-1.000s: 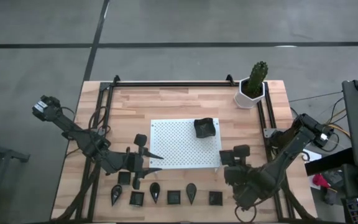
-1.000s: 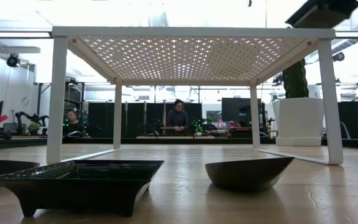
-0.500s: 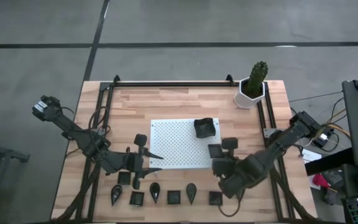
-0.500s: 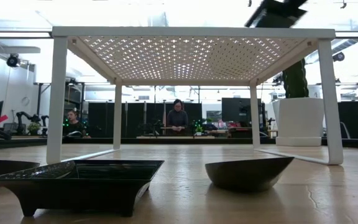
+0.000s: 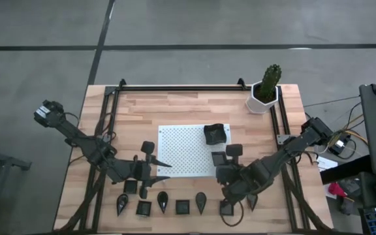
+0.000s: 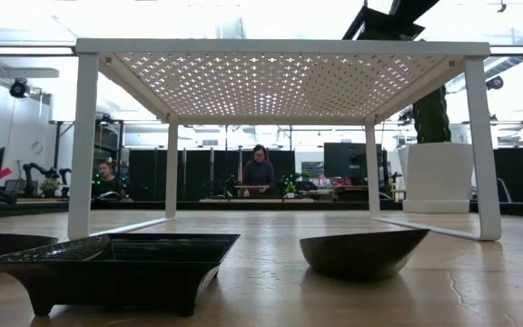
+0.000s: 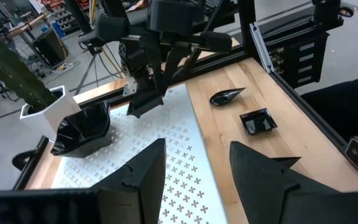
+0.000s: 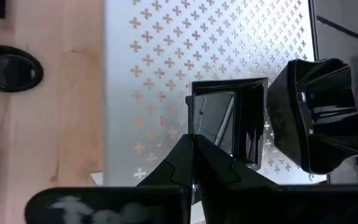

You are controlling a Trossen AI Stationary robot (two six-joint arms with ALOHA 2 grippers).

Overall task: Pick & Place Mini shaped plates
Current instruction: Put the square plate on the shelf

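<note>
Wooden table [image 5: 188, 111] carried white perforated board [image 5: 185, 150] at centre, potted cactus [image 5: 265, 91] at far right corner, small black plates [image 5: 182, 207] along near edge.

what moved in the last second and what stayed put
The right tool, shut on a small square plate, carried it from just beside the board's right edge leftward over the white board, beside the dish already there. The left tool, open, stayed by the board's near-left corner, and the front row of plates kept its place.
</note>
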